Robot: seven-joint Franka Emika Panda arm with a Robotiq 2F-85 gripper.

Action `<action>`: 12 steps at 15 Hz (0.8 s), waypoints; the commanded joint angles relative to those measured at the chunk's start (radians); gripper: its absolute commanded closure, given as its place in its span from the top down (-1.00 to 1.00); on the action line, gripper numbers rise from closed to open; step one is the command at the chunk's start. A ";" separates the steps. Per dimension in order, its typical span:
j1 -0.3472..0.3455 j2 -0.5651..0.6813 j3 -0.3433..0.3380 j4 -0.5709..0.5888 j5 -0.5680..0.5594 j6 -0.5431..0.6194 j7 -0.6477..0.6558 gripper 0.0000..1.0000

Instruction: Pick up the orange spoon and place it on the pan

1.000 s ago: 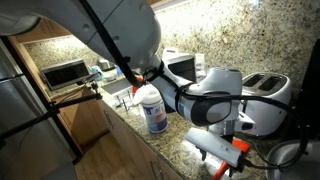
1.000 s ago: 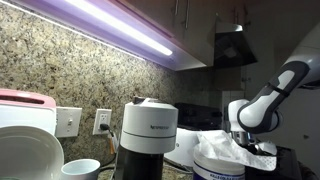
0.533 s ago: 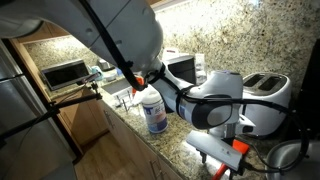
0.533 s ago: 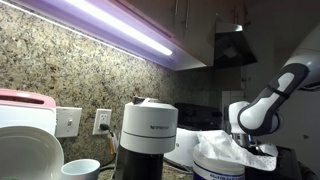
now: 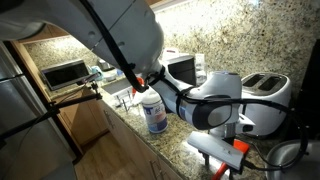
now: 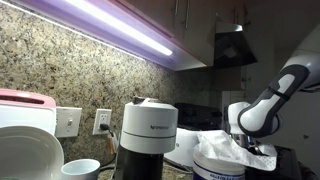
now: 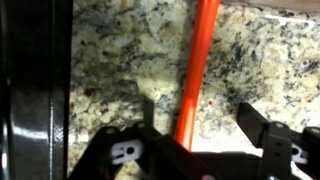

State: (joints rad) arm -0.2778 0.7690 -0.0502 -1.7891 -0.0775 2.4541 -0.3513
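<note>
Granite counter; toaster, canister near orange spoon.

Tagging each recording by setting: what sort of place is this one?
Most likely a home kitchen: a speckled granite countertop, a white toaster and a capsule coffee machine under cabinet lighting.

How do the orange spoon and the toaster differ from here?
Colour: the spoon is bright orange, the toaster is white.
Shape: the spoon shows a thin straight handle; the toaster is a broad rounded box.
Pose: the spoon lies flat on the counter; the toaster stands upright near the wall.
Both rest on the same speckled stone counter.
</note>
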 commanded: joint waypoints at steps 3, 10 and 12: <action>0.021 0.003 -0.018 0.011 -0.023 0.005 0.010 -0.23; 0.018 -0.008 -0.002 0.016 -0.007 -0.025 -0.007 -0.95; 0.018 -0.030 0.000 -0.001 -0.004 -0.021 -0.006 -0.92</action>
State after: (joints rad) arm -0.2542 0.7526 -0.0463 -1.7897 -0.0782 2.4318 -0.3508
